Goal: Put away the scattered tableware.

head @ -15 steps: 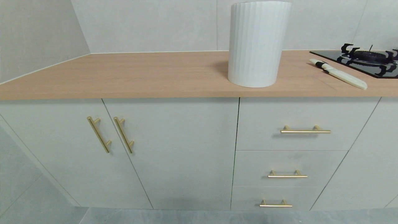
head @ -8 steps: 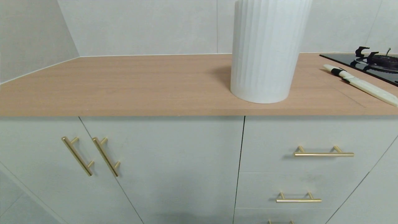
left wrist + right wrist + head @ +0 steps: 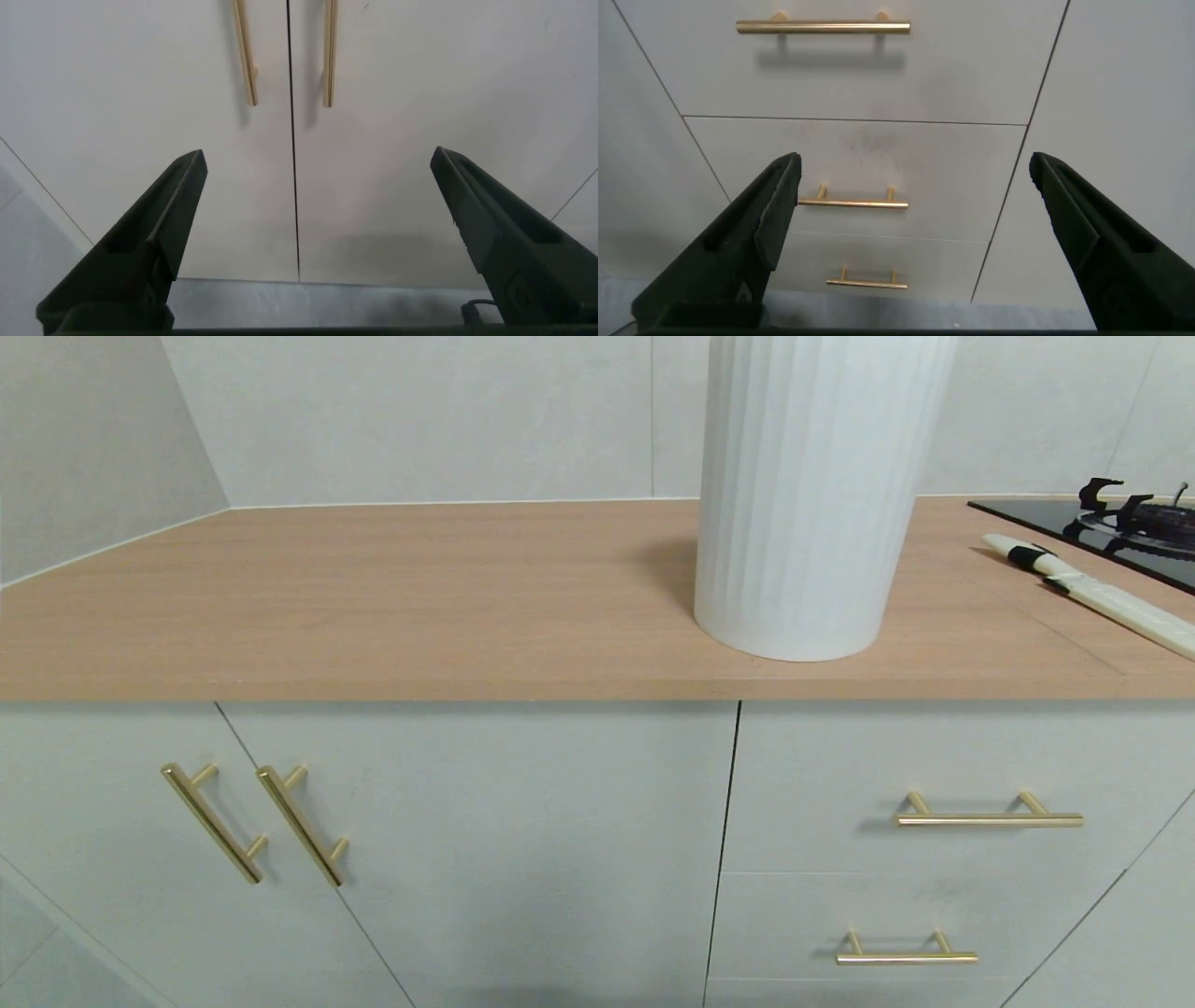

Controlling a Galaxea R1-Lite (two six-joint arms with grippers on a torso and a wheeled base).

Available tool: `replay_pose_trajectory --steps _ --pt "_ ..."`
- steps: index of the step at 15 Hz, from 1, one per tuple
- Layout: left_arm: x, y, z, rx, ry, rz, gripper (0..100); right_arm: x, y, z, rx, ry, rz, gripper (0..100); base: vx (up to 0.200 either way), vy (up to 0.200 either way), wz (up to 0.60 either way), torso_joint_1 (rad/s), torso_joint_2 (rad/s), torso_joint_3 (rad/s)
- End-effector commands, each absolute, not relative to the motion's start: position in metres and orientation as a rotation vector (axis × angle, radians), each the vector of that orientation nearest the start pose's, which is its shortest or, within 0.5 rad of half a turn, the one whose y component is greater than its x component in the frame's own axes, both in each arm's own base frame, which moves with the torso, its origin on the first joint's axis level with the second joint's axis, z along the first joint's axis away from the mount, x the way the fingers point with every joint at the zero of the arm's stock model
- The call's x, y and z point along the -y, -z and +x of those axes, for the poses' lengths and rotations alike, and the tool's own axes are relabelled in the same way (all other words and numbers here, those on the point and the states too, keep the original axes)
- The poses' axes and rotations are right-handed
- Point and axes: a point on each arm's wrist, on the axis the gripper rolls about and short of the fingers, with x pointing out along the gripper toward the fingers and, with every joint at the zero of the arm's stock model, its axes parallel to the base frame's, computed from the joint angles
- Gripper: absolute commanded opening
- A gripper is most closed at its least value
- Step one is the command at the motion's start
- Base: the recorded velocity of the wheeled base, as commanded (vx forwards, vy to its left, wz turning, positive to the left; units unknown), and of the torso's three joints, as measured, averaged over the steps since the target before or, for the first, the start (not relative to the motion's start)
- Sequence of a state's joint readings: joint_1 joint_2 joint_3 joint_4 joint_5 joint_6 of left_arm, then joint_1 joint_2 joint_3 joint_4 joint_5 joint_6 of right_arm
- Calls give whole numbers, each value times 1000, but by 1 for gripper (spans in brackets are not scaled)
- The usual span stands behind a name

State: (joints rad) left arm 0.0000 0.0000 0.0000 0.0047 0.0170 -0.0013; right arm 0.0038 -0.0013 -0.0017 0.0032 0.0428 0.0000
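Observation:
A tall white ribbed container (image 3: 810, 495) stands on the wooden countertop (image 3: 373, 597), right of centre. A cream knife with a black band (image 3: 1088, 593) lies flat on the counter at the far right, beside the stove. My left gripper (image 3: 318, 168) is open, low in front of the double cabinet doors with nothing between its fingers. My right gripper (image 3: 915, 168) is open too, facing the stack of drawers and holding nothing.
A black gas stove (image 3: 1120, 523) sits at the counter's right end. Below the counter are two cabinet doors with gold handles (image 3: 252, 821) and drawers with gold bar handles (image 3: 990, 819). Grey tiled walls close off the back and left.
The whole head view has shifted: the counter and cabinets appear larger and lower, so the camera has moved closer. Nothing on the counter has moved.

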Motion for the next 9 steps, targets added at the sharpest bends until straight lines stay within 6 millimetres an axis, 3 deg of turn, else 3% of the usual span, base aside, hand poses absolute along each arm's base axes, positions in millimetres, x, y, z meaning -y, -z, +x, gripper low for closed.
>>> replay_pose_trajectory --steps 1,2,5,9 --pt "0 -75 -23 -5 -17 -1 100 -1 -76 -23 -2 -48 0 100 0 0 0 0 0 0" --pt "0 -75 -23 -5 -17 -1 100 -1 -76 -23 -2 -48 0 100 0 0 0 0 0 0" --pt "0 -75 -23 -5 -17 -1 100 -1 -76 -23 -2 -48 0 100 0 0 -600 1 2 -4" --pt "0 -75 -23 -5 -17 -1 100 -1 -76 -23 -2 -48 0 100 0 0 0 0 0 0"
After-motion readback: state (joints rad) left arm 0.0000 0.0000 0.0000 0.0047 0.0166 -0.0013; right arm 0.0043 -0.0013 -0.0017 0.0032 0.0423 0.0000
